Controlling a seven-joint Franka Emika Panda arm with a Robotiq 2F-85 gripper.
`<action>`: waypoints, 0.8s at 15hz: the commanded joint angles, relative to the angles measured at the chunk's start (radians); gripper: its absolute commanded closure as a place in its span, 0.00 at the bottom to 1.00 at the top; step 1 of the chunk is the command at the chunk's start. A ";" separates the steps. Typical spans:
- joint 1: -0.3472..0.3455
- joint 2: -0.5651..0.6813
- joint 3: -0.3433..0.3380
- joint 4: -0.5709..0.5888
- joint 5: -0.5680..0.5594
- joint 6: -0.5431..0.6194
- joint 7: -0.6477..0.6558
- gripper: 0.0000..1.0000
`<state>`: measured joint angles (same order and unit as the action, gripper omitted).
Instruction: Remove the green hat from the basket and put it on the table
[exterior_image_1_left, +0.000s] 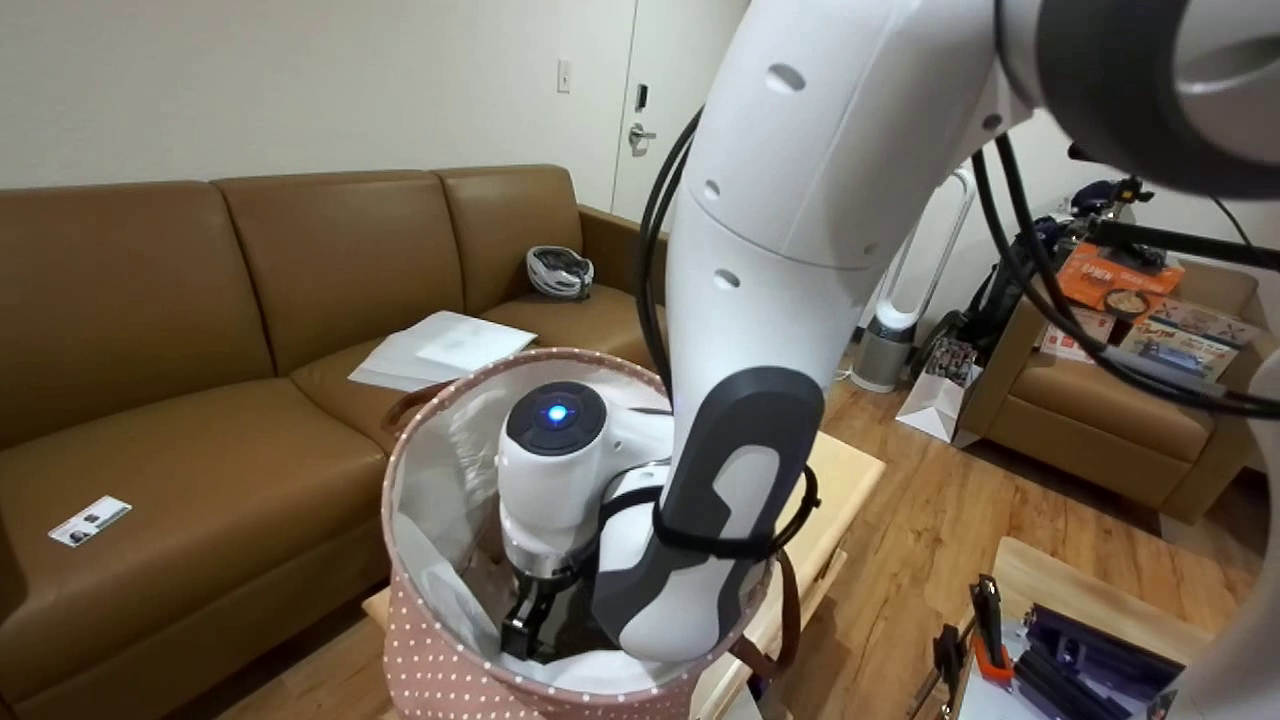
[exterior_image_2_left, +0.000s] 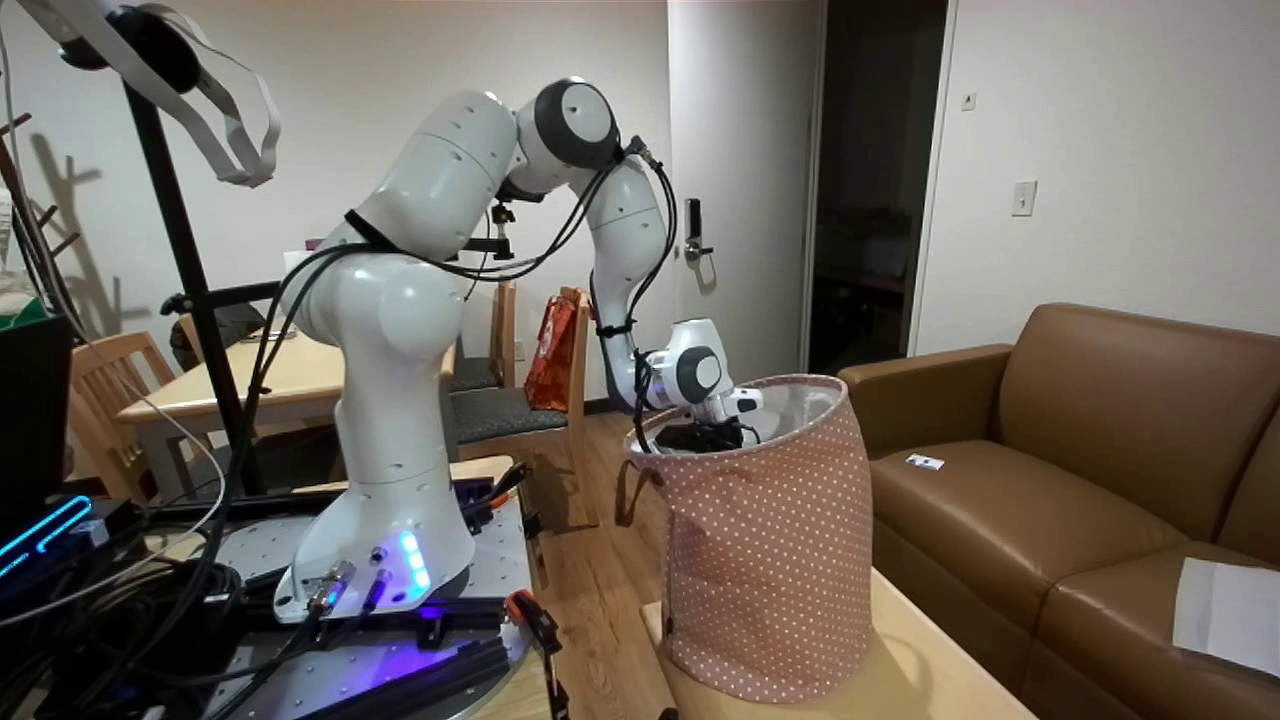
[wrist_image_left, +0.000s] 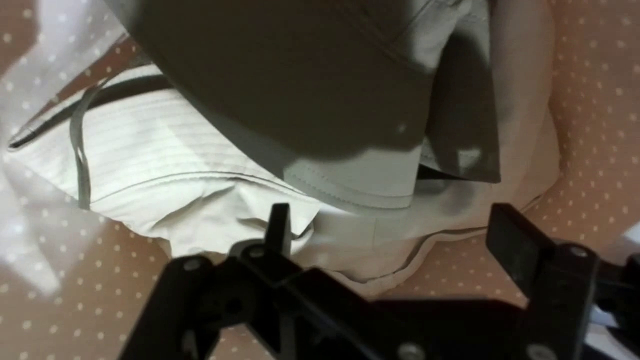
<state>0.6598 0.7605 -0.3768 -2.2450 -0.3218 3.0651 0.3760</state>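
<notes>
While the claw (wrist_image_left: 390, 230) gapes, the hat (wrist_image_left: 300, 105) lies below.

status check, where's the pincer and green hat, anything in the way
Pincer open inside basket, holding nothing. Green hat in basket, ungripped. Pale cloth and beige cloth partly under it, might snag.

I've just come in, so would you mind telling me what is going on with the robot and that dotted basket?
A robot arm extends down into the pink dotted basket, which stands on the pale wooden table. Its gripper is open inside the basket and holds nothing. In the wrist view, the green hat lies partly over paler cloth. It has not been picked up yet; the job is to put it on the table.
</notes>
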 joint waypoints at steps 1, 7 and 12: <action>0.070 0.088 -0.068 0.056 0.044 0.037 -0.049 0.00; 0.282 0.177 -0.275 0.099 0.100 0.084 -0.022 0.01; 0.542 0.262 -0.547 0.052 0.218 0.155 -0.038 0.00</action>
<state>1.0721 0.9582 -0.7949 -2.1548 -0.1870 3.1598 0.3640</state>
